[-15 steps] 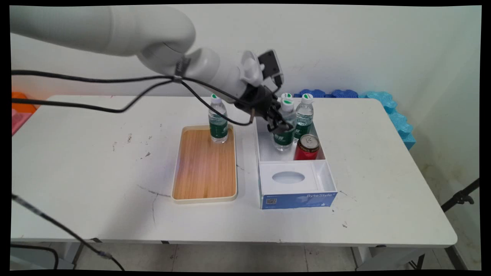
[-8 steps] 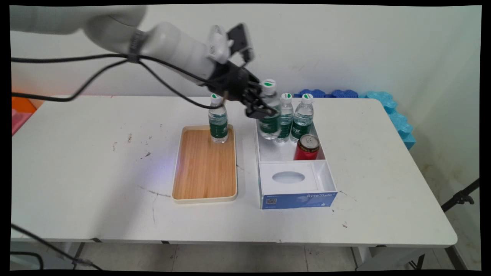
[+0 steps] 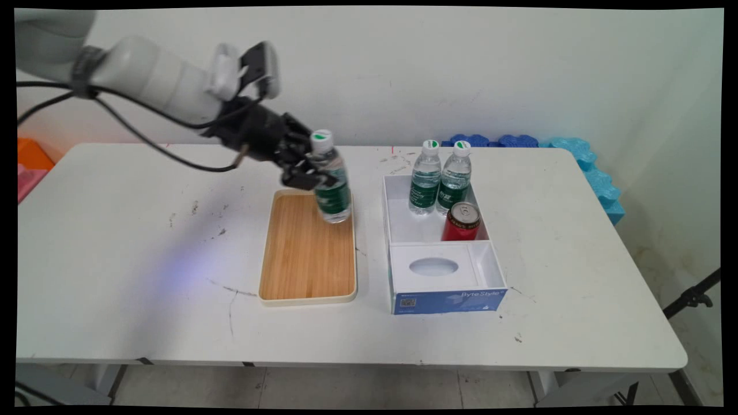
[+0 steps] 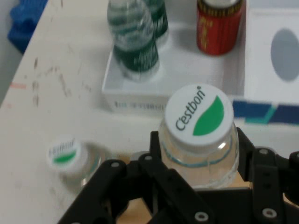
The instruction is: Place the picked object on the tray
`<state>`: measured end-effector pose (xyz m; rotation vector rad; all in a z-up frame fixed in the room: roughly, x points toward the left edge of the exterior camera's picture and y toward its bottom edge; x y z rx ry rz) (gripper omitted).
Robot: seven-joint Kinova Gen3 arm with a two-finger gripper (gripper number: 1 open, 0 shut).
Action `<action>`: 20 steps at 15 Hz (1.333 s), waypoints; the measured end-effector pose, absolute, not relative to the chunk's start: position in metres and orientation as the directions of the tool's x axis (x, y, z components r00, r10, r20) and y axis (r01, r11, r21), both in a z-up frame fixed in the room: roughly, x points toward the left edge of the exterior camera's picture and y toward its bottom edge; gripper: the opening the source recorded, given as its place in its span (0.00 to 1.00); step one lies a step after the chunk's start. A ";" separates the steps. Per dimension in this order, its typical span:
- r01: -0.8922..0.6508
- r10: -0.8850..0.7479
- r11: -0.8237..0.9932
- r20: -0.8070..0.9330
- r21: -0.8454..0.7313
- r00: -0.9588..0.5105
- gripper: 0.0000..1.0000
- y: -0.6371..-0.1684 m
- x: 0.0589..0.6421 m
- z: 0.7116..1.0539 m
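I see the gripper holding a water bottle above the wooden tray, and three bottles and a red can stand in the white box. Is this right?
Not quite: the white box holds two bottles, not three, beside the red can, as the main view shows. The gripper does hold a water bottle above the wooden tray.

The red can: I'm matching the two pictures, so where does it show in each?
Main view: red can stands in the white box, right of centre, before two bottles.
Hand view: red can at the top edge, right of centre.
Shared landmark: the bottle in the pincer.
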<state>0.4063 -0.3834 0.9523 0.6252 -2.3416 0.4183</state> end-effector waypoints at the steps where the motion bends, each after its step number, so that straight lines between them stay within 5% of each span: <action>1: -0.544 -0.335 0.830 0.671 -0.121 -0.661 0.00 -0.377 0.419 0.950; 10: -0.612 -0.421 0.783 0.632 -0.109 -0.651 0.00 -0.362 0.492 0.921; 20: -0.664 -0.453 0.740 0.649 -0.108 -0.611 0.00 -0.393 0.510 0.886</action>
